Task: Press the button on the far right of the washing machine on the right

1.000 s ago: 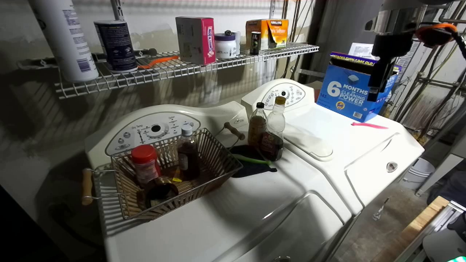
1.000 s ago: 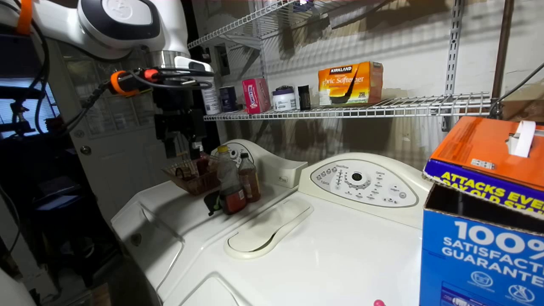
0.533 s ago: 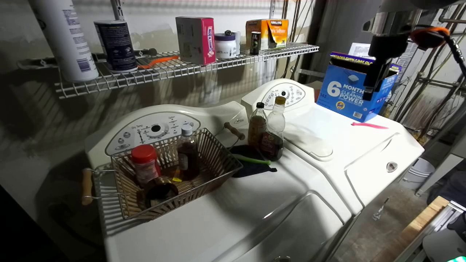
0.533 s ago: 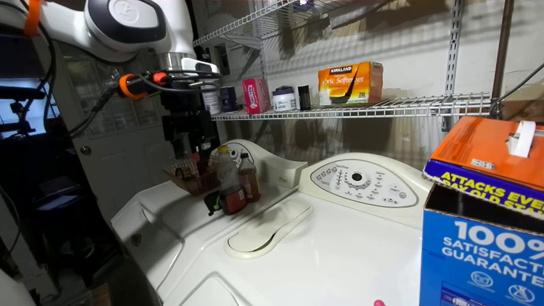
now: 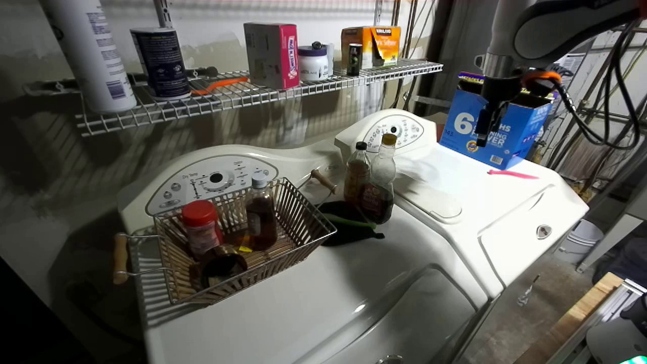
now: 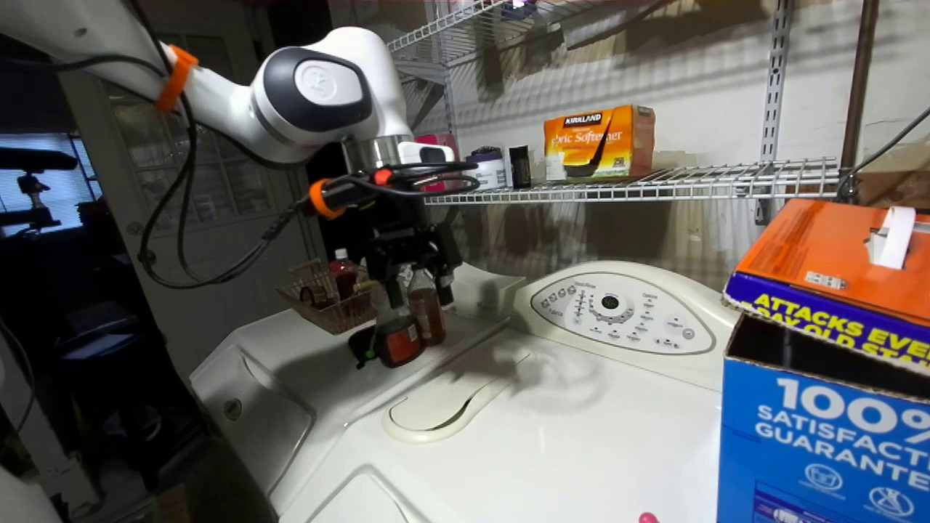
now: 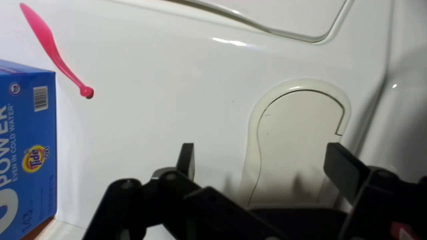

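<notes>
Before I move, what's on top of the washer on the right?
The washer bears a blue box and, near it, a pink utensil. What lies under the box is covered; its inside is too dark to make out.

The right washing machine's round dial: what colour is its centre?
The dial's centre is black, clearest in an exterior view.

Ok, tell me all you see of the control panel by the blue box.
The control panel is a cream, curved, plastic-looking console along the back of the washer. Its grey oval outline frames a round, dark-centred dial, small markings and, far right, a round button. Most lettering is illegible. The claw doesn't touch it; the blue box hides one end in an exterior view.
</notes>
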Robot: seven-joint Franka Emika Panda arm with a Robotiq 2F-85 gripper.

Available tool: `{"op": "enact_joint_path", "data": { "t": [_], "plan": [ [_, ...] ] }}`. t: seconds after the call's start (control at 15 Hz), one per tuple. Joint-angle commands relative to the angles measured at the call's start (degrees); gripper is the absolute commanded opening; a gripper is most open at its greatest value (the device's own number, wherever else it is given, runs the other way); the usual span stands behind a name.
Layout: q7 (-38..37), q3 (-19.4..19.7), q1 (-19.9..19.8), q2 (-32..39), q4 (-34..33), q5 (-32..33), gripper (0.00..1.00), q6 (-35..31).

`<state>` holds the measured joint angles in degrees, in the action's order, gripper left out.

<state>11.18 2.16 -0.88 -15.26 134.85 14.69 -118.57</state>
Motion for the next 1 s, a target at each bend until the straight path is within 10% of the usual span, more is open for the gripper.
{"op": "enact_joint_path", "data": {
  "t": [0.0,0.4,0.47,0.93],
  "plan": [
    [-0.95,-0.03,-2.00,10.62,-8.37,7.22,1.00,-3.93],
    [-2.27,1.41,-3.00,22.87,-20.95,14.44,1.00,-4.05],
    [-2.62,1.71,-2.91,24.71,-22.89,14.84,0.75,-4.26],
    [-5.77,3.67,-2.51,34.75,-32.81,19.64,0.32,-11.64]
  ]
}}
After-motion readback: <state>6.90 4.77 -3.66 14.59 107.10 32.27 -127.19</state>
